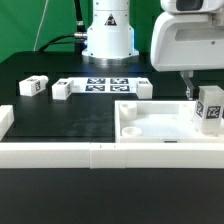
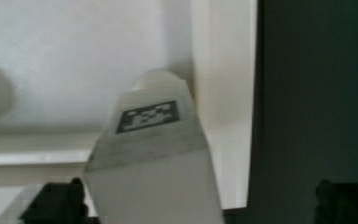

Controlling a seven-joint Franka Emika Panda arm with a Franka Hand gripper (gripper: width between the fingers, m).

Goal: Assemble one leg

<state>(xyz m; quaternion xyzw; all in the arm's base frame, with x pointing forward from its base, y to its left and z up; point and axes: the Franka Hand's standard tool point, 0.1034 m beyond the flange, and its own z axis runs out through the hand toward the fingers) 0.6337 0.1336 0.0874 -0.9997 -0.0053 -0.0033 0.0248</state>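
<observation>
A leg (image 1: 210,108), a stubby white block with a square tag, stands upright at the large white recessed panel's (image 1: 150,122) corner on the exterior view's right. My gripper (image 1: 200,92) is straight above it, one finger (image 1: 187,88) showing beside the leg. In the wrist view the leg (image 2: 153,150) rises between the two dark fingertips (image 2: 51,200), close to one and well apart from the other. The gripper (image 2: 197,203) is open around it. Whether the leg's foot sits in the panel is hidden.
Three more tagged legs (image 1: 33,86) (image 1: 62,89) (image 1: 143,88) lie on the black table at the back. The marker board (image 1: 105,84) lies before the robot base. Long white border rails run along the front (image 1: 60,152) and the left edge (image 1: 5,122).
</observation>
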